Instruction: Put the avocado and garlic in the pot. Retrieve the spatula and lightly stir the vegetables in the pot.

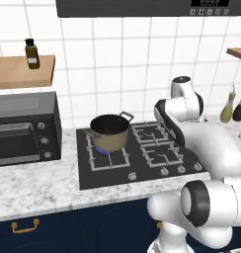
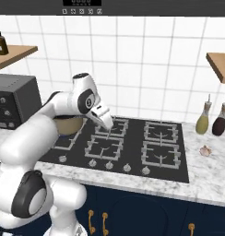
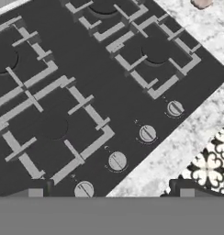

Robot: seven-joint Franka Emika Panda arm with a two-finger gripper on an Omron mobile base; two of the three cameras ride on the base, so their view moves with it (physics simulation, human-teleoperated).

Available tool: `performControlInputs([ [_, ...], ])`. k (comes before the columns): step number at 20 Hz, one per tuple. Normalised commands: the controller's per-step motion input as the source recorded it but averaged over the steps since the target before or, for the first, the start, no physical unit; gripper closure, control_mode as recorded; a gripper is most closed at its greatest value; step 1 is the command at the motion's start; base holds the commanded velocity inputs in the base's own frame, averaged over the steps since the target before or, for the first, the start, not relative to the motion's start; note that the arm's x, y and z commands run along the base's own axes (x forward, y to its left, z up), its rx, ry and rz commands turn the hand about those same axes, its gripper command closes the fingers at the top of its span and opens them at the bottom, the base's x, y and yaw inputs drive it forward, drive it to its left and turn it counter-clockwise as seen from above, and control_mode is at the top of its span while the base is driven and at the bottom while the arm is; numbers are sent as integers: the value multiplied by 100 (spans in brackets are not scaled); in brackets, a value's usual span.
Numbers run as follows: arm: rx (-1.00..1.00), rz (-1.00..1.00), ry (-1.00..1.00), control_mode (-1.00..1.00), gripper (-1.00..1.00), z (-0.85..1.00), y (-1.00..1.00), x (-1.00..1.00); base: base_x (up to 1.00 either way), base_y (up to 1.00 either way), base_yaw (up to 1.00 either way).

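On the stove's left burner sits the brass-tan, black-lined pot (image 1: 110, 132); the gripper (image 3: 111, 190) is spread wide.

Bright, even, rendered light with soft faint shadows, no glare, and slightly coarse, soft-edged detail on the tiles (image 1: 117, 64) and hob (image 3: 86, 92).

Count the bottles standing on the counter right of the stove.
2: a yellow-green bottle and a dark red bottle, side by side against the tiled wall, behind the garlic. Others may stand beyond the frame edge.
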Motion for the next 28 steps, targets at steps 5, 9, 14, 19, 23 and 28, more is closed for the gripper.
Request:
performControlInputs([
  [5, 0, -29, 1, -100, -100, -11, -100, 12, 0, 0, 0],
  [9, 0, -21, 0, -100, -100, -12, -100, 14, 0, 0, 0],
  [14, 0, -10, 0, -100, -100, -21, -100, 0, 0, 0, 0],
  [19, -1, -1, 0, -100, -100, -27, -100, 0, 0, 0, 0],
  [23, 0, 0, 0, -100, -100, -23, -92, 5, 0, 0, 0],
  [28, 0, 0, 0, -100, -100, -13, -85, 6, 0, 0, 0],
])
